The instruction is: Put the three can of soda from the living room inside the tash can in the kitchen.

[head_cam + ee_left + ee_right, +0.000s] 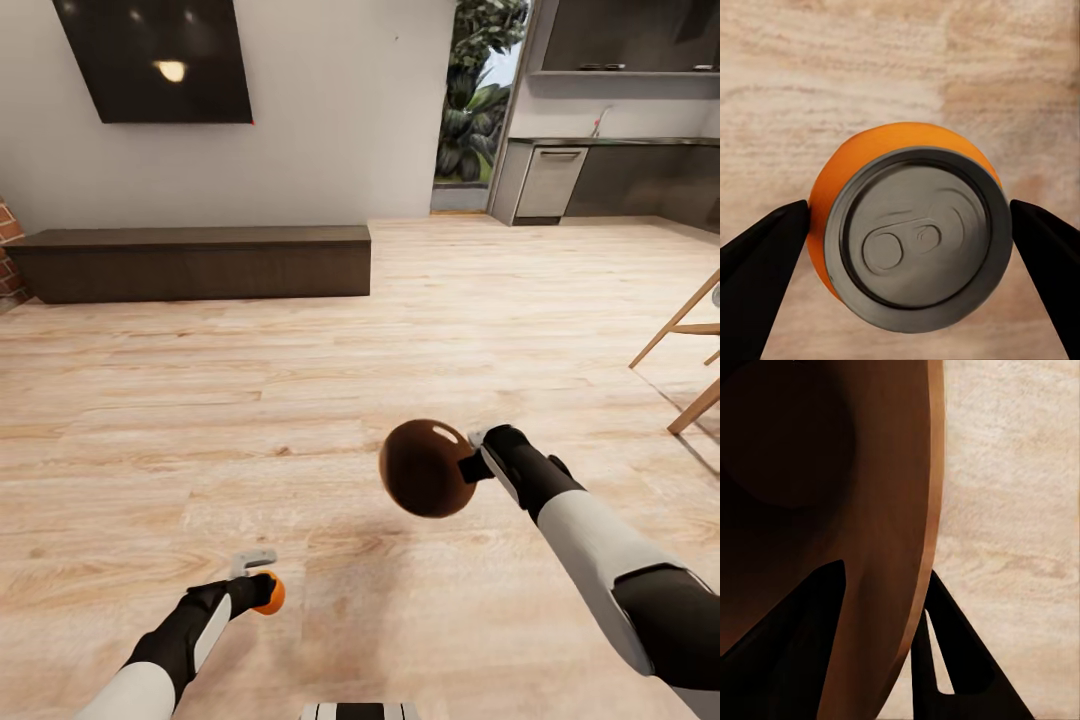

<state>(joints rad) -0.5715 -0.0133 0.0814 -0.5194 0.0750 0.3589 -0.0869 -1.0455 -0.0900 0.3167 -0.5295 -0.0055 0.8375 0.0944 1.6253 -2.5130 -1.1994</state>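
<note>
Robot stands on the wood floor (pixel 300 330) of the living room, both arms out in front.

Left gripper (pixel 262 590) holds an orange can (pixel 272 592) low at the head view's lower left, above the floor. In the left wrist view the can (pixel 911 225) sits between the two black fingers (pixel 761 259), grey top with pull tab facing the camera, orange side showing around it. Jaws clamped on the can, one finger touching each side.

Right gripper (pixel 478 464) holds the bin (pixel 428 468) in the air near the middle of the head view, tilted so its glossy copper-brown inside faces the camera. Its shadow lies on the floor below. Right wrist view: bin wall (pixel 892 547) passes between the fingers (pixel 952 652), one finger inside the bin, one outside. Jaws clamped on the rim.

Can and bin are well apart, can lower and to the robot's left.

Behind: long dark bench (pixel 195 262) against the wall, black TV (pixel 160 58) above it, brick (pixel 8 255) at the far left edge. Kitchen (pixel 620 130) at the upper right with grey cabinets and a dark upper unit, plants (pixel 478 90) through the opening beside it. Wooden chair legs (pixel 690 350) at the right edge.
</note>
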